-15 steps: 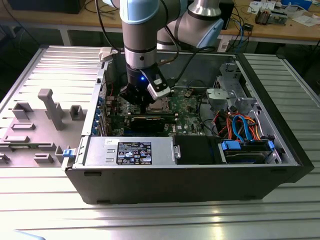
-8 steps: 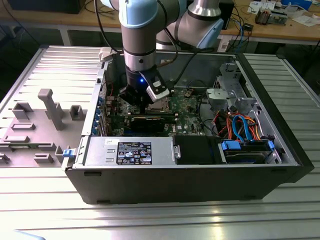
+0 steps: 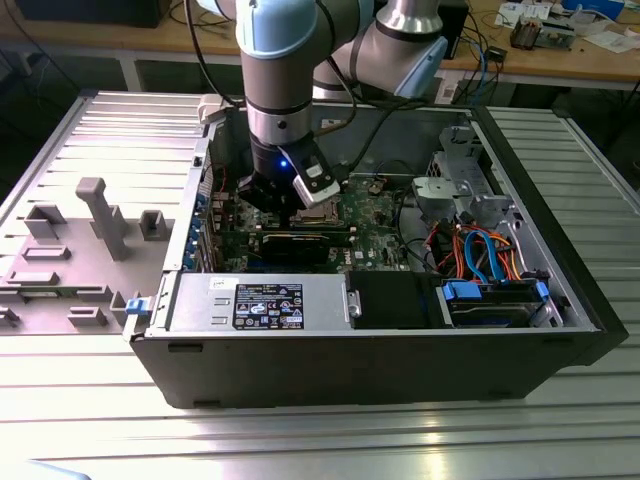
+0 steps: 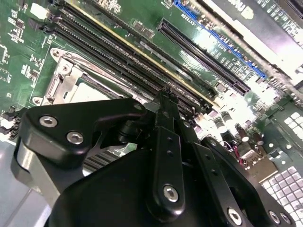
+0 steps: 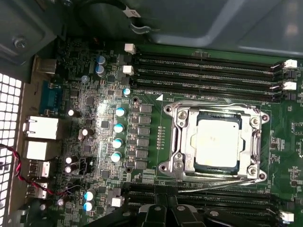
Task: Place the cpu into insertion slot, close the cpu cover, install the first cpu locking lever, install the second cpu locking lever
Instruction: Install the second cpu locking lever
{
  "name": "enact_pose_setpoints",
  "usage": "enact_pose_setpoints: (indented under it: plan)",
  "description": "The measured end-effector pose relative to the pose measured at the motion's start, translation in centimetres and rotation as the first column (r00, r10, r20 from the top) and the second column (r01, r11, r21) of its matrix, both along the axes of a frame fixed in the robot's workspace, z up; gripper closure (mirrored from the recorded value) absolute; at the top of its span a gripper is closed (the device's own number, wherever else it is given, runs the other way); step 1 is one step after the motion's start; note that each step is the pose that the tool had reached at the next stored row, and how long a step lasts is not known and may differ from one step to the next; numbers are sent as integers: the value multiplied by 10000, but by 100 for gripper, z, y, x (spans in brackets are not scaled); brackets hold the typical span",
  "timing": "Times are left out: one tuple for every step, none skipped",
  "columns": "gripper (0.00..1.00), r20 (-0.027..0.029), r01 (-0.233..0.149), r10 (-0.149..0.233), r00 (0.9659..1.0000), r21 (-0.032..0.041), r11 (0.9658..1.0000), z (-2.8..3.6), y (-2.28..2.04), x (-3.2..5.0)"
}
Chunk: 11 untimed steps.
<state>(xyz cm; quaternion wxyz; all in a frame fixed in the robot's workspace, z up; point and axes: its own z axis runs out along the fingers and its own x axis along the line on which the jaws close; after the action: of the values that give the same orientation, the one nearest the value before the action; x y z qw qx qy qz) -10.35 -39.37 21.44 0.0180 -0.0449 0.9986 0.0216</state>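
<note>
The cpu point(image 5: 218, 142) lies flat in the insertion slot point(image 5: 174, 166), silver top up. Around the chip the cpu cover point(image 5: 187, 137) lies down as a silvery frame. One thin wire lever point(image 5: 213, 102) runs along one side of the socket. A second lever point(image 5: 222, 185) runs along the opposite side at a slight slant. My gripper point(image 4: 165, 94) is shut with nothing in it, and its tip hovers over the long memory slots beside the socket. The black fingers point(image 5: 158, 215) stand just off the slanted lever. In the exterior view the gripper point(image 3: 290, 200) hangs inside the open case.
Long black memory slots point(image 5: 203, 71) flank the socket on both sides. Capacitors point(image 5: 118, 127) and rear ports point(image 5: 40, 127) stand beside it. The case holds a power supply point(image 3: 260, 300), a blue drive bay point(image 3: 495, 300) and coloured cables point(image 3: 480, 250). A grey fixture plate point(image 3: 100, 215) lies at the exterior view's left.
</note>
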Motion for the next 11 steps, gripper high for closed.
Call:
enact_pose_setpoints:
  plan:
    - [89,-1,-8,8,10000,156,9999,-13,-2,0]
    - [89,1,-14,14,10000,292,9996,-21,-3,0]
    - [89,0,-16,16,10000,344,9994,-24,-3,-1]
    - [89,0,-18,18,10000,389,9992,-27,-3,-1]
    - [89,0,-24,24,10000,433,9991,-32,-5,-2]
    - [89,0,-28,28,10000,465,9989,-37,-7,-3]
    - [89,0,-31,31,10000,495,9988,-44,-7,-4]
    - [89,0,-34,34,10000,521,9986,-47,-7,-4]
    - [89,0,-34,34,10000,523,9986,-47,-7,-4]
    - [89,0,-34,34,10000,524,9986,-47,-7,-4]
    - [89,0,-35,35,10000,524,9986,-47,-7,-4]
